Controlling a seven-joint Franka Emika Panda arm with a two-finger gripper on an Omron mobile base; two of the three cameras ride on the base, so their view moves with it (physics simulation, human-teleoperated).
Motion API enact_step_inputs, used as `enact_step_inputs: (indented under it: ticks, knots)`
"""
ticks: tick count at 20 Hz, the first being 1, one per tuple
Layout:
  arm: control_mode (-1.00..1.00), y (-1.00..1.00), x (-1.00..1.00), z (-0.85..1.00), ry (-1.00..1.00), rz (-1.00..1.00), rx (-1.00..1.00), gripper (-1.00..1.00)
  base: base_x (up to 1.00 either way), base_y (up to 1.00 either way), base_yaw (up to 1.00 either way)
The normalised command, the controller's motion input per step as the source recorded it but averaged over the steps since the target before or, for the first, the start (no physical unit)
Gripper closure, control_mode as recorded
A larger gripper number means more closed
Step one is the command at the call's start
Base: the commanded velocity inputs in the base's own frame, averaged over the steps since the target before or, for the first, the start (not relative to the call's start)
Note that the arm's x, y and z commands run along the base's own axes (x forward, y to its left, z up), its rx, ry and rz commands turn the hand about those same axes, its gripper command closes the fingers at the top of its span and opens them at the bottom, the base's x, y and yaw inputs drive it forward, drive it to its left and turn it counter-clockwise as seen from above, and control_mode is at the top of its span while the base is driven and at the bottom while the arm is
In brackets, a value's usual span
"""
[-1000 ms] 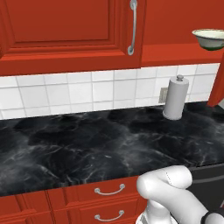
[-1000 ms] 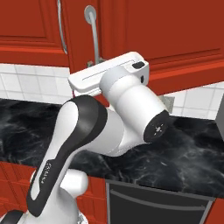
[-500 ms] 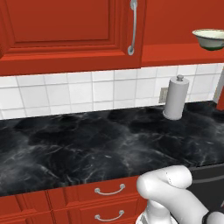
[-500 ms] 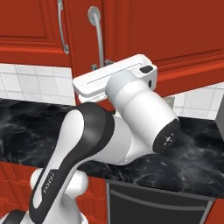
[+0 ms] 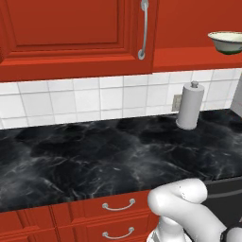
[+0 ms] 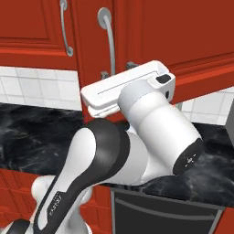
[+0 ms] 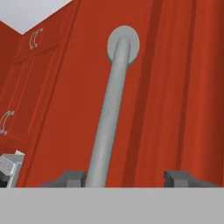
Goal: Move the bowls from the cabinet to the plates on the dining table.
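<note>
Red cabinet (image 6: pixel 151 32): gripper (image 7: pixel 127 177) spread open astride its handle (image 7: pixel 109 118), gripping nothing; back straight off

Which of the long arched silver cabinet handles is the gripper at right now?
The right-hand long arched silver handle, on the door edge directly above the gripper. Its open jaws straddle the handle's bar; the other handle hangs further left.

Readable text: none on any surface.
Red wooden wall cabinet (image 5: pixel 71 38): plain raised-panel doors, no lettering or label.
Long arched silver handle (image 7: pixel 109 113): bare metal, no mark.
White paper-towel roll (image 5: pixel 190 106) on the black marble countertop (image 5: pixel 94 160): blank, no brand.
Cream bowl (image 5: pixel 227 41): no print or sign legible.
White tiled wall (image 5: pixel 71 101): no numbers or signs.
</note>
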Motion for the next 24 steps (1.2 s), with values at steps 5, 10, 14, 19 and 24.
enact_step_inputs:
  ticks: [5,10,14,19,24]
  knots:
    - [-1.0,-0.01,-0.76,0.0,-0.06,0.0,0.0,-1.0,0.0,0.0,0.0]
    - [-1.0,0.11,-0.63,0.0,-0.05,-0.03,0.0,-1.0,0.0,0.0,0.0]
    - [-1.0,0.41,-0.28,0.0,0.0,-0.17,0.0,-1.0,0.0,0.0,0.0]
    - [-1.0,0.38,-0.3,0.0,0.0,-0.26,0.0,-1.0,0.0,0.0,0.0]
    - [-1.0,0.34,-0.07,0.0,0.04,-0.33,0.0,-1.0,0.0,0.0,0.0]
